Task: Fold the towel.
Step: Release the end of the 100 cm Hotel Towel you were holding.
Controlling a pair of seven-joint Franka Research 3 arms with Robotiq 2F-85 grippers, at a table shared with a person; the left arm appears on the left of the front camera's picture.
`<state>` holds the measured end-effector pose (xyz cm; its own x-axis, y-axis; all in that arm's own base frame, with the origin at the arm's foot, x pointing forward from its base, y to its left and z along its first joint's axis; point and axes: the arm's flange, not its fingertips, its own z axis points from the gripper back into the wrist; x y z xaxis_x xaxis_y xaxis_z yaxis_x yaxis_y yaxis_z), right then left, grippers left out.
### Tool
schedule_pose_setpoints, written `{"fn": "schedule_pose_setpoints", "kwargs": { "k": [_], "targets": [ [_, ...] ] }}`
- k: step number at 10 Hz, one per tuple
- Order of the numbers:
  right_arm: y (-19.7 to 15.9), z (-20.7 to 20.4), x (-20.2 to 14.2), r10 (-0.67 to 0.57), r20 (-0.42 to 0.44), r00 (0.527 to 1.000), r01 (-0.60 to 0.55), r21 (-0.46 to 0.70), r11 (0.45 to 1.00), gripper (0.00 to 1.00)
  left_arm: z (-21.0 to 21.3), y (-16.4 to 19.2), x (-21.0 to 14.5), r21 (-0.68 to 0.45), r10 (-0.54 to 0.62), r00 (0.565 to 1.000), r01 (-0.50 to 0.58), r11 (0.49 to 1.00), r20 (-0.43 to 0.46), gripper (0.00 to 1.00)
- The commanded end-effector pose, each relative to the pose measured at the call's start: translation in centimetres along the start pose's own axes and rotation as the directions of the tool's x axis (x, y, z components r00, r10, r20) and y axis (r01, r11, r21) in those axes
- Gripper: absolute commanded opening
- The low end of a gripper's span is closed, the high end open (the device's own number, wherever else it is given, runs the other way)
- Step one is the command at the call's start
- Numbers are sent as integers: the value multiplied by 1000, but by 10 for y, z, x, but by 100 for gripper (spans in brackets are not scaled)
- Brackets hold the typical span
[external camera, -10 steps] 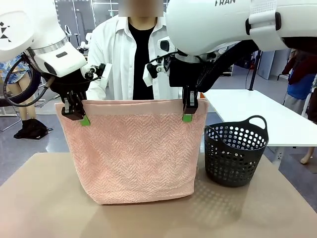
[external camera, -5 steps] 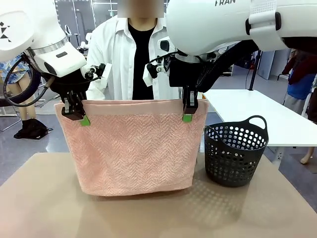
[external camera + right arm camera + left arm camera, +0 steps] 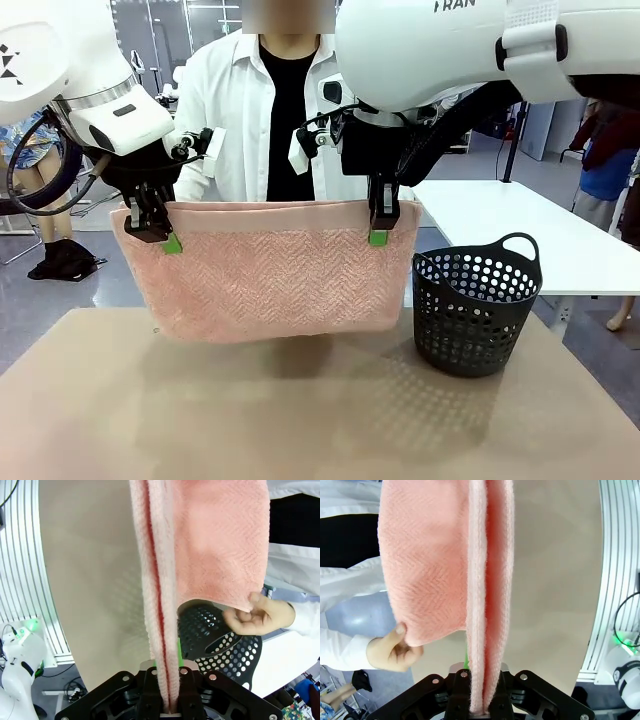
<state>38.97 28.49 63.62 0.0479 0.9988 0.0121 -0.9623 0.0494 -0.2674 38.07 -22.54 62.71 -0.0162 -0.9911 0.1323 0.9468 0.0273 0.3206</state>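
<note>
The towel (image 3: 270, 285) was held above the far edge of the tabletop (image 3: 300, 420), its upper corners clamped tight by the left gripper (image 3: 158, 236) and the right gripper (image 3: 379, 232).

The towel (image 3: 270, 285) hangs in front of the person (image 3: 285, 120) in the front view, hiding the body from the waist down and both hands. Both robot arms (image 3: 450, 45) run off the top and side edges. In the left wrist view, the towel covers the inner faces of the left gripper (image 3: 479, 700), and the top edge cuts off its far end. In the right wrist view, the towel and a hand (image 3: 260, 617) hide part of the basket (image 3: 220, 645).
</note>
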Motion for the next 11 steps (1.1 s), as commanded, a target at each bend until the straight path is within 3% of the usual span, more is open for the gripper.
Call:
{"fn": "schedule_pose_setpoints", "kwargs": {
  "k": [1, 11],
  "targets": [
    [0, 1, -1, 0, -1, 1000, 0, -3, 1000, 0, 1, 0, 0, 5, 2, 1000, -2, 1000, 1, 0],
    [0, 1, -1, 0, -1, 1000, 0, -3, 1000, 0, 1, 0, 0, 5, 2, 1000, -2, 1000, 1, 0]
  ]
}}
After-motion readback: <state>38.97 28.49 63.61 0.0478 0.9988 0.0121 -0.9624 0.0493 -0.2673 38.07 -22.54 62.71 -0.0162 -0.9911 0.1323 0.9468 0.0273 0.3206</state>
